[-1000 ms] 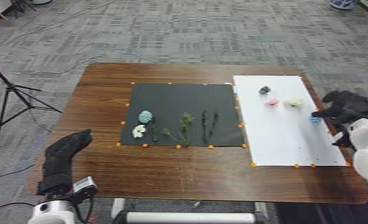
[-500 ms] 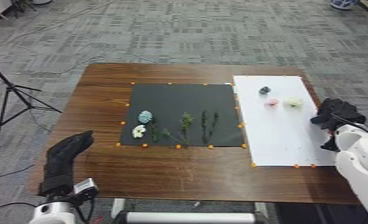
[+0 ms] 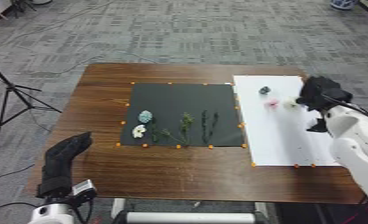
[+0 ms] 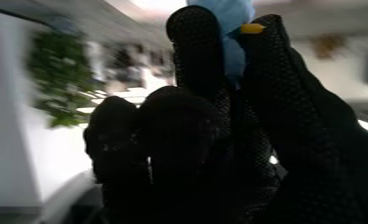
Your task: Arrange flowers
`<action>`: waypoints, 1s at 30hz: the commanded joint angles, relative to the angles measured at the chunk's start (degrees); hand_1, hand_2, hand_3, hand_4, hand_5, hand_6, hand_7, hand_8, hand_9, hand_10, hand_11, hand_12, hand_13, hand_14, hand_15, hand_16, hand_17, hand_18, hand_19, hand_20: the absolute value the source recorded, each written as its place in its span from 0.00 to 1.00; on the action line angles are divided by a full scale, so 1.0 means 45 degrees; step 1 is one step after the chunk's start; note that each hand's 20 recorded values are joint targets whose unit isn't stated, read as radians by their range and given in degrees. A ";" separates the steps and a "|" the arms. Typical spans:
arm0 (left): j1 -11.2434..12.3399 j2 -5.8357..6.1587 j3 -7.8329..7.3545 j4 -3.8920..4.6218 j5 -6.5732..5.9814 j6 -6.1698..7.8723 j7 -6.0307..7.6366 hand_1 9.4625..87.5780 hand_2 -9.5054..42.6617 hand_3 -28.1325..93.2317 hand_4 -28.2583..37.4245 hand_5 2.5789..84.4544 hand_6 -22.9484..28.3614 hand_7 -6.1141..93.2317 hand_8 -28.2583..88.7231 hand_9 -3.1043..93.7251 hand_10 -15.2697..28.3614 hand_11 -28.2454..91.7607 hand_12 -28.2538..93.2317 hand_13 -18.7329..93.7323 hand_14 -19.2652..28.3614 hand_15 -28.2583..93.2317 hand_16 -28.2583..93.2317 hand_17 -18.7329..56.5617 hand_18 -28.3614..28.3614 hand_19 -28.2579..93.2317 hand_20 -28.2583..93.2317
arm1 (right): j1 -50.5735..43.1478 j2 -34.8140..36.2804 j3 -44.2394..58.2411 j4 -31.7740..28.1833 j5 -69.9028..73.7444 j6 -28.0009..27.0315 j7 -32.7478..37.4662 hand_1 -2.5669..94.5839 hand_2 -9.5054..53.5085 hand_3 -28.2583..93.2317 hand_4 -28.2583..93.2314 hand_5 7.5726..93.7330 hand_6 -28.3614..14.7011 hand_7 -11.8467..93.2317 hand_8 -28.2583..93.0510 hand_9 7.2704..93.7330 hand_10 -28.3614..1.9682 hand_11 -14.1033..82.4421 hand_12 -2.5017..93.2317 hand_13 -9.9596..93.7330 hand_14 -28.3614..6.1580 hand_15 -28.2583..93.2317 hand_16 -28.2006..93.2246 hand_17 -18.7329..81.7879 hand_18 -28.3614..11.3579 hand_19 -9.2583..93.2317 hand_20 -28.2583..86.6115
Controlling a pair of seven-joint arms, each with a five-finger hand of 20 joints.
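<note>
Right robot hand (image 3: 323, 92): over the right edge of the white sheet (image 3: 291, 142), pinching the blue flower
Blue flower (image 4: 223, 10): between finger and thumb
White sheet: cream flower (image 3: 291, 103) just beside that hand, then pink flower (image 3: 272, 103), dark flower (image 3: 264, 90)
Black mat (image 3: 176, 97): pale-blue flower (image 3: 145, 116), white flower (image 3: 139, 131), green stems (image 3: 187, 122)
Left robot hand (image 3: 67, 152): mostly closed, left side of the desk (image 3: 154, 175)
</note>
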 commanded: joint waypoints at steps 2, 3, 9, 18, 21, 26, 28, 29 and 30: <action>-0.0149 0.0002 0.0045 -0.0036 0.0006 0.0044 -0.0105 0.27 0.22 0.80 0.04 0.62 0.44 0.27 0.16 0.56 0.66 0.44 0.34 0.52 0.76 0.42 0.24 0.30 0.73 0.36 0.38 | 0.4161 -0.4376 -0.3375 -0.0257 -0.0379 -0.2337 -0.1926 0.63 0.03 0.71 0.07 0.85 0.64 0.28 0.32 0.94 0.62 0.30 0.34 0.95 0.74 0.70 0.54 0.77 0.33 1.00 0.71; -0.0213 0.0028 0.0085 -0.0013 -0.0013 0.0029 -0.0084 0.27 0.22 0.80 0.04 0.62 0.44 0.27 0.16 0.56 0.66 0.44 0.34 0.52 0.76 0.42 0.24 0.30 0.73 0.36 0.38 | 0.4192 -0.4923 -0.3661 -0.0170 -0.0550 -0.2478 -0.2003 0.62 0.03 0.71 0.07 0.85 0.65 0.28 0.32 0.94 0.62 0.30 0.34 0.95 0.74 0.70 0.54 0.77 0.33 1.00 0.71; -0.0445 0.0040 0.0139 0.0064 0.0051 0.0054 -0.0187 0.26 0.22 0.80 0.04 0.62 0.44 0.27 0.16 0.57 0.67 0.44 0.34 0.52 0.75 0.42 0.24 0.30 0.73 0.36 0.38 | 0.4407 -0.7078 -0.5122 0.0665 -0.1961 -0.4082 -0.2919 0.62 0.03 0.71 0.07 0.84 0.66 0.28 0.31 0.94 0.61 0.28 0.33 0.95 0.75 0.70 0.54 0.77 0.34 1.00 0.71; -0.0707 0.0074 0.0213 0.0160 0.0048 0.0123 -0.0319 0.26 0.22 0.80 0.04 0.62 0.44 0.28 0.16 0.57 0.67 0.44 0.34 0.52 0.76 0.42 0.24 0.30 0.73 0.36 0.38 | 0.4657 -0.8188 -0.5990 0.1914 -0.2937 -0.4459 -0.3059 0.62 0.03 0.71 0.07 0.84 0.68 0.28 0.31 0.94 0.61 0.28 0.32 0.95 0.73 0.70 0.54 0.77 0.34 1.00 0.71; -0.0733 0.0093 0.0220 0.0171 0.0049 0.0056 -0.0320 0.26 0.22 0.80 0.04 0.63 0.44 0.27 0.16 0.57 0.67 0.44 0.34 0.52 0.76 0.42 0.24 0.30 0.73 0.36 0.37 | 0.4750 -0.8275 -0.6034 0.2223 -0.3287 -0.4271 -0.3093 0.62 0.03 0.71 0.07 0.84 0.68 0.28 0.30 0.94 0.61 0.27 0.31 0.95 0.74 0.70 0.54 0.77 0.34 1.00 0.72; -0.0696 0.0113 0.0215 0.0163 0.0048 0.0012 -0.0316 0.27 0.22 0.80 0.04 0.62 0.44 0.27 0.16 0.57 0.67 0.44 0.34 0.52 0.76 0.42 0.24 0.30 0.73 0.36 0.38 | 0.4817 -0.8229 -0.6055 0.2403 -0.3197 -0.4209 -0.2895 0.62 0.03 0.71 0.07 0.84 0.69 0.28 0.30 0.94 0.61 0.27 0.30 0.95 0.74 0.71 0.54 0.77 0.33 1.00 0.72; -0.0708 0.0098 0.0217 0.0173 0.0071 -0.0078 -0.0361 0.26 0.22 0.80 0.04 0.62 0.44 0.27 0.16 0.57 0.66 0.44 0.34 0.52 0.75 0.42 0.24 0.30 0.73 0.36 0.38 | 0.4771 -0.8184 -0.5990 0.2390 -0.3129 -0.4334 -0.2857 0.61 0.03 0.72 0.07 0.84 0.69 0.28 0.30 0.94 0.61 0.27 0.30 0.95 0.74 0.71 0.54 0.77 0.33 1.00 0.72; -0.0680 0.0080 0.0209 0.0162 0.0098 -0.0090 -0.0369 0.26 0.22 0.80 0.04 0.63 0.44 0.27 0.16 0.57 0.66 0.44 0.34 0.52 0.75 0.42 0.24 0.30 0.73 0.36 0.38 | 0.4750 -0.8150 -0.5990 0.2326 -0.3104 -0.4498 -0.2804 0.61 0.03 0.72 0.08 0.84 0.69 0.28 0.30 0.93 0.61 0.27 0.30 0.95 0.74 0.71 0.54 0.77 0.33 1.00 0.72; -0.0687 0.0078 0.0227 0.0161 0.0107 -0.0078 -0.0390 0.26 0.22 0.80 0.04 0.62 0.44 0.27 0.16 0.56 0.66 0.44 0.34 0.52 0.75 0.42 0.24 0.30 0.73 0.36 0.38 | 0.4740 -0.8096 -0.6015 0.2323 -0.3100 -0.4467 -0.2839 0.60 0.03 0.72 0.08 0.84 0.69 0.28 0.30 0.93 0.60 0.27 0.30 0.95 0.73 0.71 0.54 0.77 0.33 1.00 0.73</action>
